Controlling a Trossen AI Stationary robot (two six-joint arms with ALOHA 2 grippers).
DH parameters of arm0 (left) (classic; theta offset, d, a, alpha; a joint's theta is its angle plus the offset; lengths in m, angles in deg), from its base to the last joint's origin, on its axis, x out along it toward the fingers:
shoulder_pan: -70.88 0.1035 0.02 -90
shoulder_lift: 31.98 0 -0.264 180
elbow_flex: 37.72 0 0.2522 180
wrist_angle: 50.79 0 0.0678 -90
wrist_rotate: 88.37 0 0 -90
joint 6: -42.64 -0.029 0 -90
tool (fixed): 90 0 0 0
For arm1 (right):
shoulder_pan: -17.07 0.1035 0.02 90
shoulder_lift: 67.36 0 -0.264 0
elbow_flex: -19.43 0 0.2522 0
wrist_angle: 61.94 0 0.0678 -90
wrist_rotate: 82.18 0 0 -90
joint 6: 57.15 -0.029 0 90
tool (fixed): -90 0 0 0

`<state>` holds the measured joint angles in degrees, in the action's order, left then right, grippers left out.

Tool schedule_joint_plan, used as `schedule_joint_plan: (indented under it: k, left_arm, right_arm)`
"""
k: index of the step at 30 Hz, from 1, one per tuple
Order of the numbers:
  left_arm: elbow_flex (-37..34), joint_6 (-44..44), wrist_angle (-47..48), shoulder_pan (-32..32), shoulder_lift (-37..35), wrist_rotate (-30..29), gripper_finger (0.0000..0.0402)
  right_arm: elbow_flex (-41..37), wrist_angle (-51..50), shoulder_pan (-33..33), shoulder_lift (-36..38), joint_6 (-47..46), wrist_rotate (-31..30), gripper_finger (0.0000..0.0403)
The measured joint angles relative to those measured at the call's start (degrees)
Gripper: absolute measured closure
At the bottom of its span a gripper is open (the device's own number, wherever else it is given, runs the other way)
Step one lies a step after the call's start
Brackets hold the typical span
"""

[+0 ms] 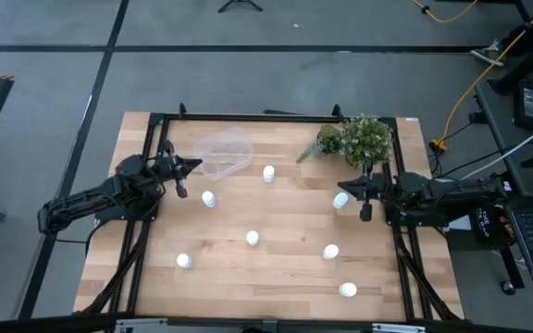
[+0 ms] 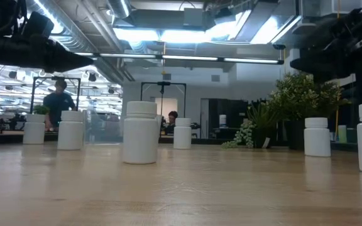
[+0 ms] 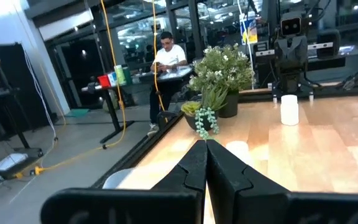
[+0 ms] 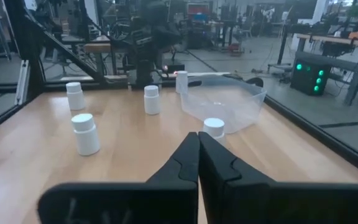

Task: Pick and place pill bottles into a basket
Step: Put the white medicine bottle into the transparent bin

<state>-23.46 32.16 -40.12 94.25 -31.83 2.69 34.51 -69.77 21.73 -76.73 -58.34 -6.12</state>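
Note:
Several small white pill bottles stand upright on their bases across the wooden table (image 1: 276, 277), among them one (image 1: 268, 173) by the basket, one (image 1: 209, 199) left of centre and one (image 1: 340, 200) near the right arm. The clear plastic basket (image 1: 223, 153) sits on the table at the far left; the right wrist view shows it (image 4: 219, 102) holding nothing. My left gripper (image 1: 197, 165) hovers level and shut just left of the basket. My right gripper (image 1: 342, 188) hovers level and shut at the right, above a bottle (image 4: 214, 127).
A green bushy plant (image 1: 359, 139) stands at the table's far right corner, close behind my right arm. A black frame (image 1: 276, 117) runs along the table's edges. In the low view the bottles (image 2: 140, 132) stand in a scattered row. People show in the room beyond.

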Motion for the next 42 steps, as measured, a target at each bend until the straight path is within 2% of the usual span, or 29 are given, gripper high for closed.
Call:
schedule_joint_plan:
  k: [9,17,21,25,31,34,42]
  left_arm:
    - [0.0,-0.6,-6.1,0.0,0.0,0.0,0.0398]
    - [0.0,3.6,-5.8,0.0,0.0,0.0,0.0398]
    - [0.0,5.1,-5.0,0.0,0.0,0.3,0.0398]
    - [0.0,8.2,0.1,0.0,0.0,3.9,0.0398]
    - [0.0,8.4,1.3,0.0,0.7,4.6,0.0398]
    - [0.0,8.3,1.0,0.0,1.3,7.0,0.0398]
    - [0.0,8.2,0.8,0.0,2.0,7.9,0.0398]
  right_arm:
    - [9.2,-13.7,0.0,-5.4,-7.6,-0.2,0.0401]
    - [22.3,-38.4,0.0,-14.3,-24.9,-3.0,0.0401]
    - [29.0,-45.9,0.0,-19.1,-25.4,-3.0,0.0401]
    - [34.5,-52.6,0.0,-22.6,-25.7,-3.0,0.0401]
    - [37.6,-61.4,0.1,-27.6,-35.0,-3.0,0.0401]
    - [37.6,-65.4,0.2,-30.7,-39.3,-3.0,0.0401]
    - [37.6,-67.2,4.2,-35.7,-42.1,0.3,0.0402]
